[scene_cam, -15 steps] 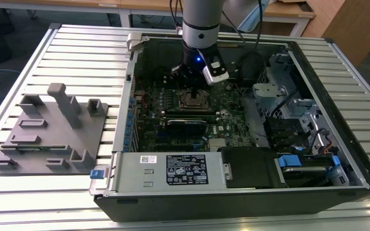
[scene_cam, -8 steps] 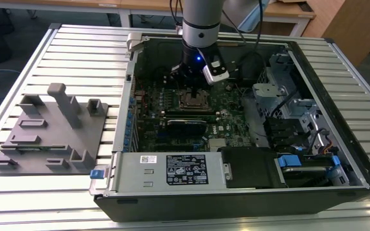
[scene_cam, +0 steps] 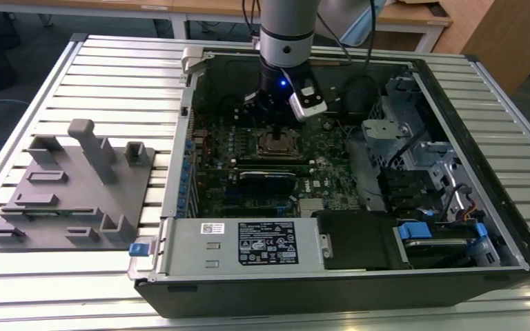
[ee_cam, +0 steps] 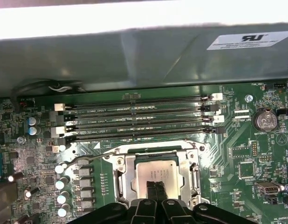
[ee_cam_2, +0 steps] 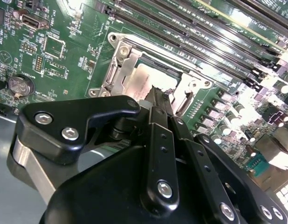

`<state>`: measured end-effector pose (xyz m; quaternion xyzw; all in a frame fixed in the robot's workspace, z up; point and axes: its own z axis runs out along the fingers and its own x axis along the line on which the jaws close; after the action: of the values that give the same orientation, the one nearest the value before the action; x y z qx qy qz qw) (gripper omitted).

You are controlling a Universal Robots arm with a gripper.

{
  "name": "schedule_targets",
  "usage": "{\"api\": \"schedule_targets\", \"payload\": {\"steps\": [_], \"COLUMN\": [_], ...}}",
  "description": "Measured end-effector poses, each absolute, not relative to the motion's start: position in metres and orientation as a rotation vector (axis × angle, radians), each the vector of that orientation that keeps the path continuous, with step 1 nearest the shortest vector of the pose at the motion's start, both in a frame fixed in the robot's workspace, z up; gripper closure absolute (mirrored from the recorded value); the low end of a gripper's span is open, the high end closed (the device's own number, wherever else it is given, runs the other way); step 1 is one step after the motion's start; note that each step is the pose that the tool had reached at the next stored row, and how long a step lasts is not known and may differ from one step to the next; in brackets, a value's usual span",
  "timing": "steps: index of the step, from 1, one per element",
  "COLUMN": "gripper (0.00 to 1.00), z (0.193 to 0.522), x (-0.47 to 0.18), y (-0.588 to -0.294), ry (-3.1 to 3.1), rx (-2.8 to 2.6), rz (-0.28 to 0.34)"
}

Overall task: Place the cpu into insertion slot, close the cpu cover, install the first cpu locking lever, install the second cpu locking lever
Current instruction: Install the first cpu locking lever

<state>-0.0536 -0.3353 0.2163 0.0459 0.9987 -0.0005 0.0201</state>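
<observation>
Gripper (ee_cam: 156, 187) closed, holding nothing, over cpu (ee_cam: 155, 171); cpu cover (ee_cam: 126, 179) looks down; keep your push centred, gentle

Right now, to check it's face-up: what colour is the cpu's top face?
The cpu is pale silver-grey, clearest in the first wrist view.
</observation>
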Motion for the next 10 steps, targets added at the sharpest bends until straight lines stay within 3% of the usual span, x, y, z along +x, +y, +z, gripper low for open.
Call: {"api": "schedule_targets", "payload": {"steps": [10], "gripper": [0.90], "z": [0.2163], "x": [-0.0568], "y": [-0.3353], "ry": [3.098], "rx": [0.142], "rz": [-0.002]}}
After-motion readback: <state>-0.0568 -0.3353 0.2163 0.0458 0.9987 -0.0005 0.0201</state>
